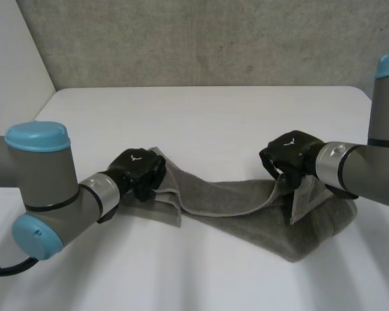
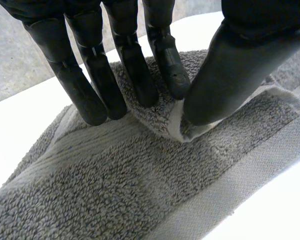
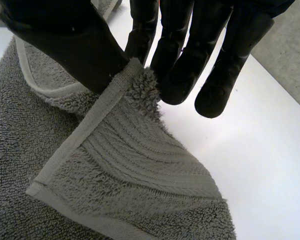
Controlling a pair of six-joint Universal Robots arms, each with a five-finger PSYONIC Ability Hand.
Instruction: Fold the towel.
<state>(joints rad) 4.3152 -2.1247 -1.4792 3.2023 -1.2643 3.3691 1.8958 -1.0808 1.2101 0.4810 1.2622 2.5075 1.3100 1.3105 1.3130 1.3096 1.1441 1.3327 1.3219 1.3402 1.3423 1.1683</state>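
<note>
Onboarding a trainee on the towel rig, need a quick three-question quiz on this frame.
1. True or false: the left robot hand is open, clear of the grey towel.
2. The right robot hand pinches: A nothing, B the towel's hemmed edge, C a sponge.
3. Fill in: the towel lies on a ___ table.
Key: 1 false, it pinches the towel; 2 B; 3 white.

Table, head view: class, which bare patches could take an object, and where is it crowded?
Free: the wide stretch of white table behind the towel, up to the far edge by the wall; also the strip in front of the towel. Crowded: the towel's two ends, where the left hand and the right hand each pinch it.
</note>
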